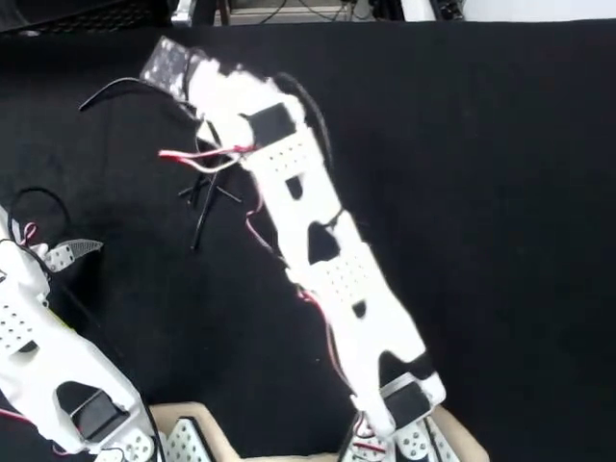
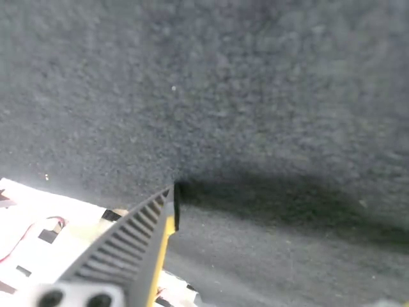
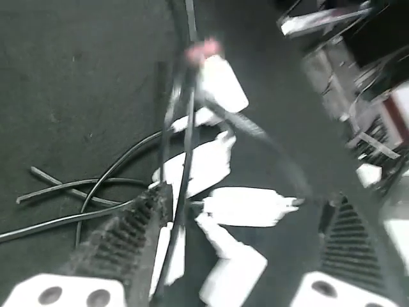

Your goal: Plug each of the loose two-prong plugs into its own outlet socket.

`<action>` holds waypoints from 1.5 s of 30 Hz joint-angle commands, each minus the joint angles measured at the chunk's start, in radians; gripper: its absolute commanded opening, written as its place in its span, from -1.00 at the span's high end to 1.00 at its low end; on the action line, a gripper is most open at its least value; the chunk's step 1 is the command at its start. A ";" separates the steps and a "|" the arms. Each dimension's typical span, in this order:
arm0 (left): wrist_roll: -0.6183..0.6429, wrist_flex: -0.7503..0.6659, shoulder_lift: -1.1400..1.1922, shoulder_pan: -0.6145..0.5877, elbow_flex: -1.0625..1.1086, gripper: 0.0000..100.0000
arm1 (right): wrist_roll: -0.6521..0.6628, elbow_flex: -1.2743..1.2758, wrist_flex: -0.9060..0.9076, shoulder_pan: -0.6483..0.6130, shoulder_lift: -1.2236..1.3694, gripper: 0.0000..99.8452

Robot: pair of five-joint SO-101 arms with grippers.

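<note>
My right gripper (image 3: 249, 198) stands open above a cluster of white plug and outlet pieces (image 3: 246, 206) on the black cloth. A thin black cable (image 3: 182, 166) runs up between its fingers. I cannot tell plugs from sockets in that cluster. In the high view the right arm stretches from the near edge to the far left, its gripper (image 1: 168, 65) by the table's back edge, and the arm covers the white pieces. Black cables (image 1: 202, 197) lie beside it. My left gripper (image 1: 91, 247) is open near the left edge, over bare cloth (image 2: 255, 96).
A black cable loop (image 1: 38, 204) lies by the left arm. Loose black cables (image 3: 83, 195) curve over the cloth beside the white pieces. Cluttered gear (image 3: 364, 64) stands past the table's edge. Tan arm bases (image 1: 207, 428) sit at the near edge.
</note>
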 commanded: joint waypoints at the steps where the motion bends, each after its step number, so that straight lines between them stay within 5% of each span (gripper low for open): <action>1: 0.006 0.002 -0.006 -0.019 -0.030 -0.20 | -0.009 -0.053 0.054 -0.003 -0.222 0.27; 6: 0.005 0.002 -0.006 -0.019 -0.030 -0.20 | -0.005 -0.053 0.155 0.014 -0.426 0.28; 13: 0.005 0.002 -0.005 -0.018 -0.030 -0.20 | -0.009 -0.045 0.370 0.222 -0.578 0.28; 18: -0.038 0.002 -0.006 -0.012 -0.030 -0.20 | -0.072 -0.051 0.367 0.466 -0.628 0.28; 22: -0.175 0.002 -0.008 0.036 -0.024 -0.20 | -0.086 -0.041 0.368 0.555 -0.711 0.28; 28: -0.180 0.002 -0.091 0.091 -0.019 -0.20 | -0.087 -0.039 0.370 0.664 -0.808 0.28; 45: -0.195 0.002 -1.200 0.186 0.378 -0.21 | -0.468 -0.041 0.370 0.924 -1.010 0.28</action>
